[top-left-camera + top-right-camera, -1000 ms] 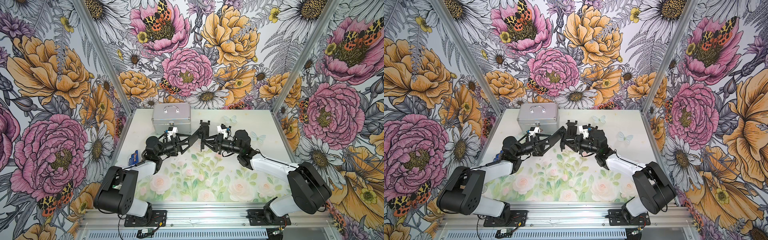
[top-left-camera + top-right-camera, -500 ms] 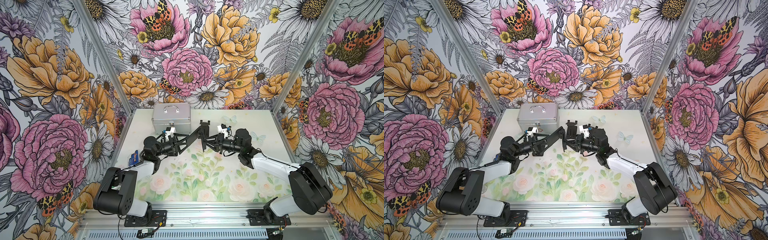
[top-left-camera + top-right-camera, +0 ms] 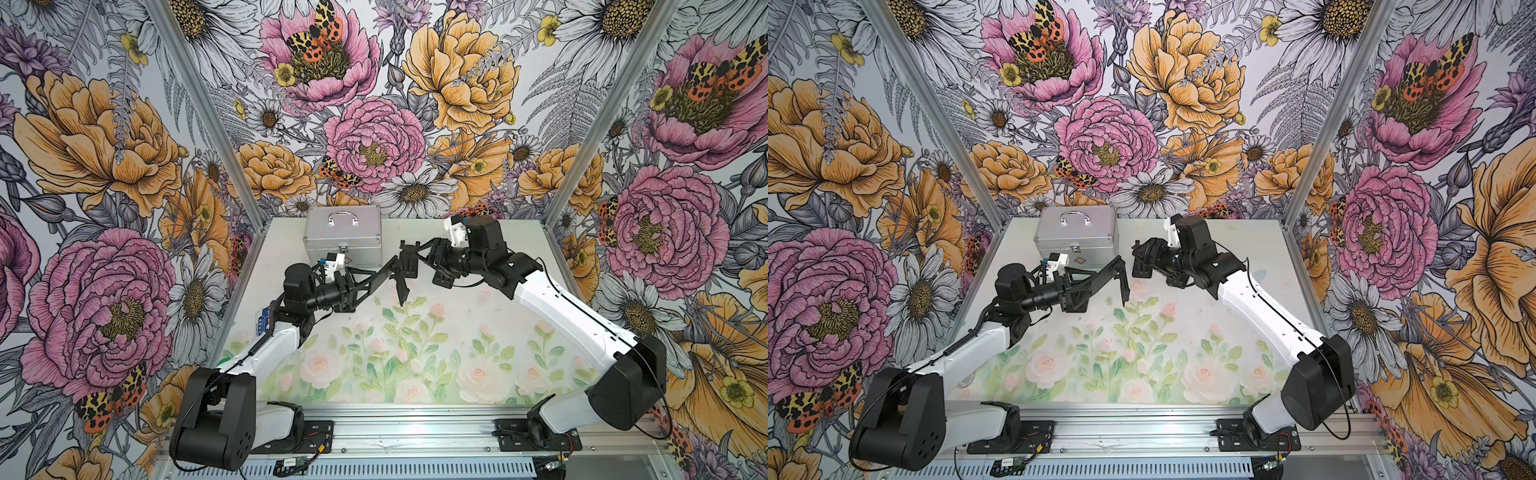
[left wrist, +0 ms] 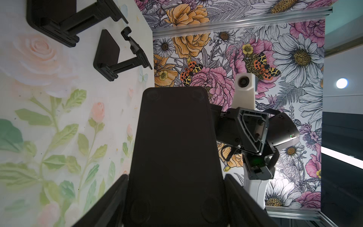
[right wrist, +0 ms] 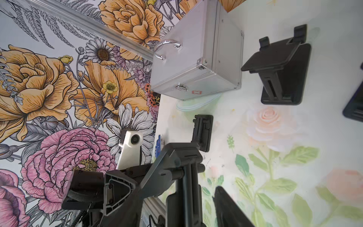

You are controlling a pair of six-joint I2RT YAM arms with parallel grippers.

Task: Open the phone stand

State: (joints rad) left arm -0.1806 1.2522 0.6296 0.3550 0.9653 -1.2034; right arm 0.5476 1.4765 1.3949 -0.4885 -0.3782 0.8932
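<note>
Above the floral-printed table, the black folding plastic phone stand is hanging in mid-air, partly unfolded. The left gripper is clamping its base plate. The right gripper is hovering just beside the hinged end, jaws parted and empty. The thin leg is drooping, so the next move likely calls for regripping it and swinging it wider.

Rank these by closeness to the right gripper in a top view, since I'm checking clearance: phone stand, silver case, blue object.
1. phone stand: just to the left of the right gripper, held in the air by the left gripper.
2. silver case: at the back, toward the left.
3. blue object: at the left edge of the table.
</note>
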